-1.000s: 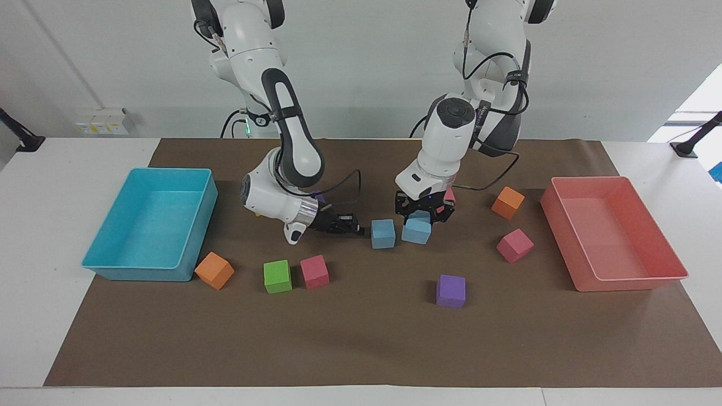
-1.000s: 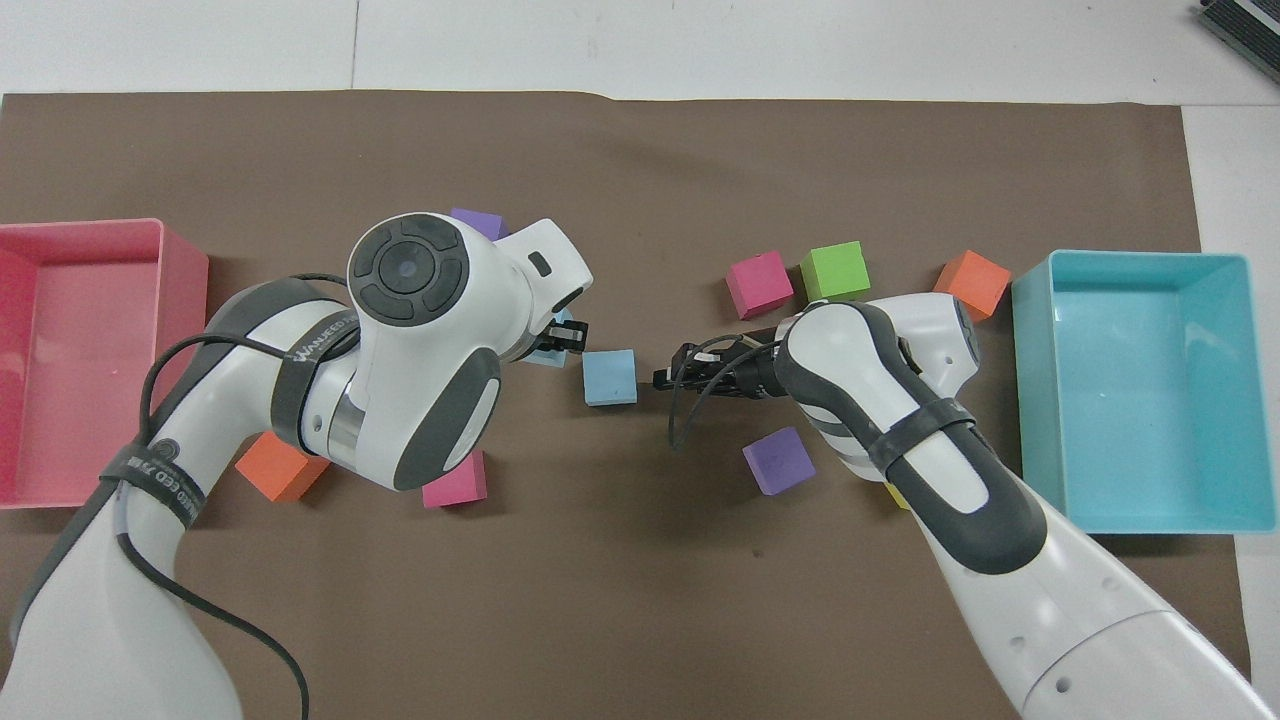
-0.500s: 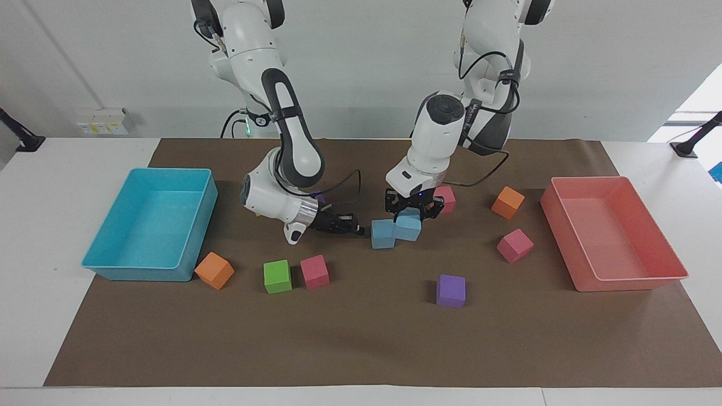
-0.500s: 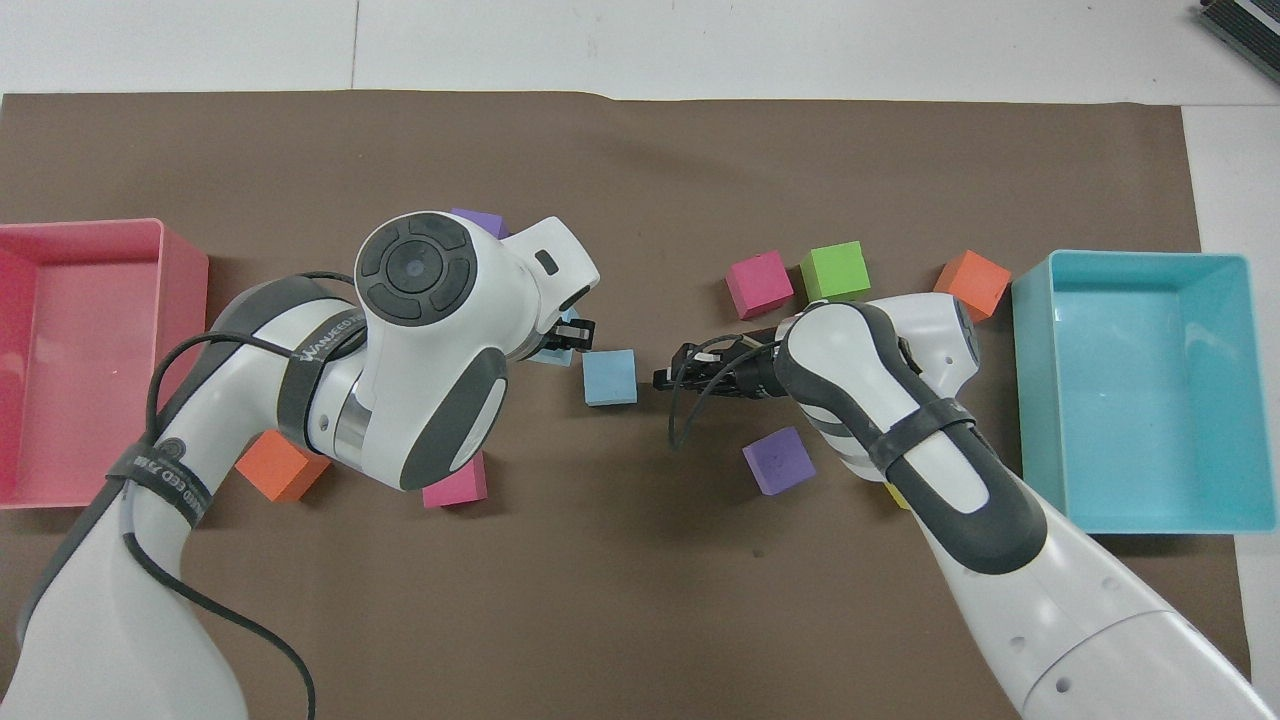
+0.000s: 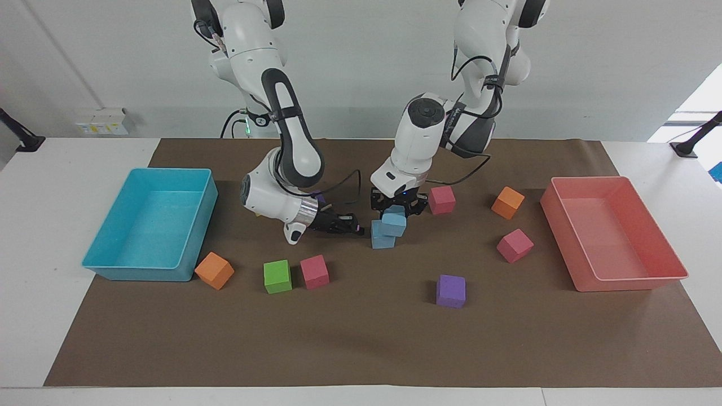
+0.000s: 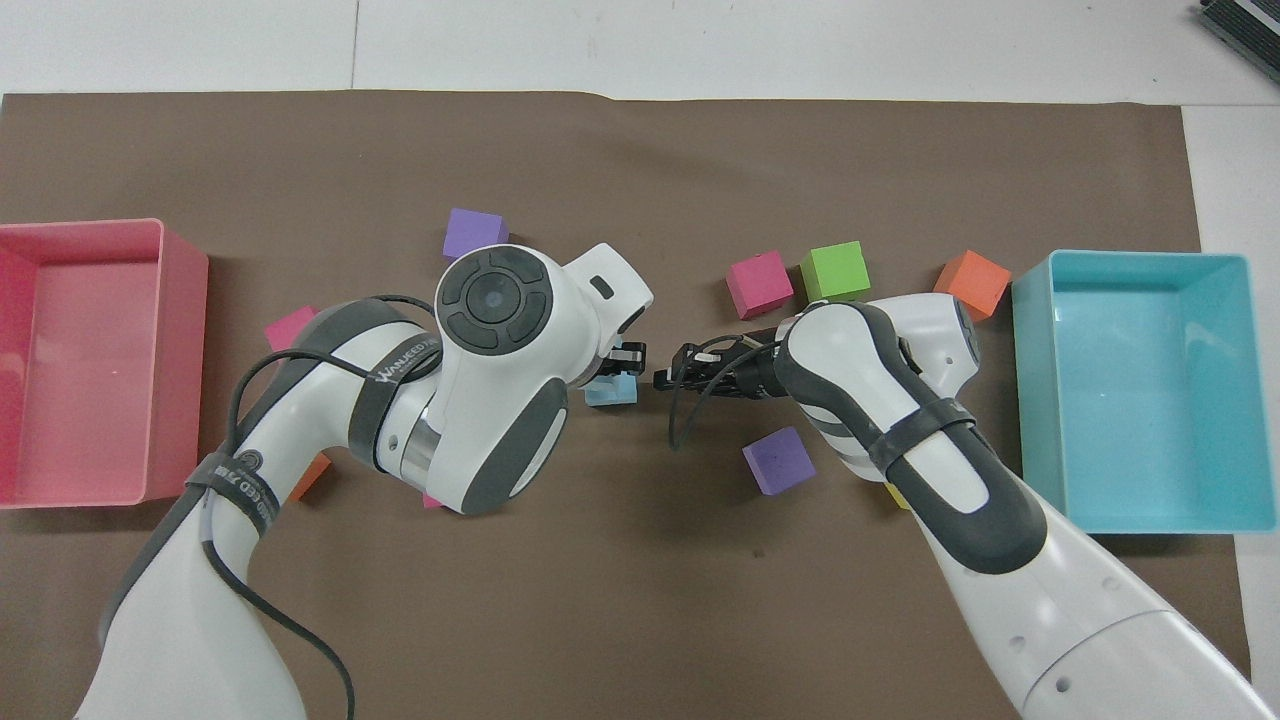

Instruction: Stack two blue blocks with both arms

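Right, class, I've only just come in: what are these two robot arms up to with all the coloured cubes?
The left gripper is shut on a blue block and holds it over the second blue block, which sits on the brown mat. The held one looks skewed and off to one side of it; whether it rests on it is hard to tell. The right gripper is shut and low beside the second block, empty. Other cubes and two trays lie around untouched.
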Available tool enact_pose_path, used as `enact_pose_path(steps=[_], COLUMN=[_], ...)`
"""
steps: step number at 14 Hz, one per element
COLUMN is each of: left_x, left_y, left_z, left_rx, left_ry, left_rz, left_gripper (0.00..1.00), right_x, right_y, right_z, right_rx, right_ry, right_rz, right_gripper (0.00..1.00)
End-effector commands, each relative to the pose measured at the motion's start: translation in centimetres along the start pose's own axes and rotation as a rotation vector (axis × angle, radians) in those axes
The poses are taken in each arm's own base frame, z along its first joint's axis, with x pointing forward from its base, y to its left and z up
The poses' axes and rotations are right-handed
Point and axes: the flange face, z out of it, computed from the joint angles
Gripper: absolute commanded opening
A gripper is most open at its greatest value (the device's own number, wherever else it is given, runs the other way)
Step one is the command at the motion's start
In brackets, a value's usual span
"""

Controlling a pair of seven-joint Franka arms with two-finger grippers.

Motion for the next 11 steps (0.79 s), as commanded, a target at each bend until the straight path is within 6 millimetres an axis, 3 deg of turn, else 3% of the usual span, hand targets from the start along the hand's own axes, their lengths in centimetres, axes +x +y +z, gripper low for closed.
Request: enact_pose_path(steps=[1,11], left_x=[0.6,-0.4], left_y=[0.6,1.5], left_z=[0.7,1.8], left_rx=[-0.02,-0.013], left_ry=[0.015,-0.005], left_rz=[-0.033,-0.089], left_gripper=[0.0,0.0], right_x=[-0.1,-0.1], right_y=[0.1,0.1], right_z=[-0.1,-0.1], right_rx=[0.015,0.015], right_ry=[-0.014,-0.014], right_rz=[0.003,0.003], right_gripper=[0.0,0.0])
